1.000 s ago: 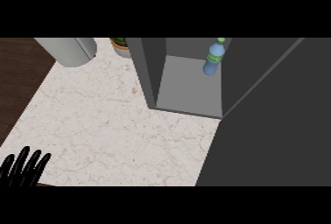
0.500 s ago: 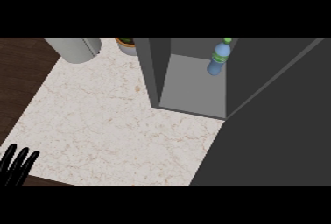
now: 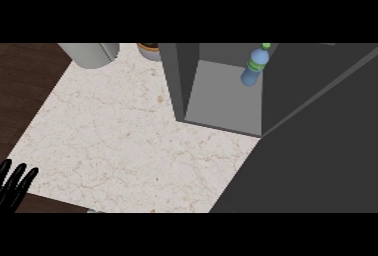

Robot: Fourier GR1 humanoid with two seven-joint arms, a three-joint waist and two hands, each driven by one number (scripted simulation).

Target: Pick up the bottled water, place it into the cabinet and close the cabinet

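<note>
bottled water (image 3: pixel 254 70) half hidden behind cabinet door (image 3: pixel 317 145); left hand (image 3: pixel 13 182) cut off

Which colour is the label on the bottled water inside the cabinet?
Green, on the bottled water in the cabinet; the head view shows it.

Left hand (image 3: pixel 15 184) at lower-left edge of head view, fingers straight and pointing up, holding nothing, resting. Forearm out of frame. Right hand not visible.
</note>
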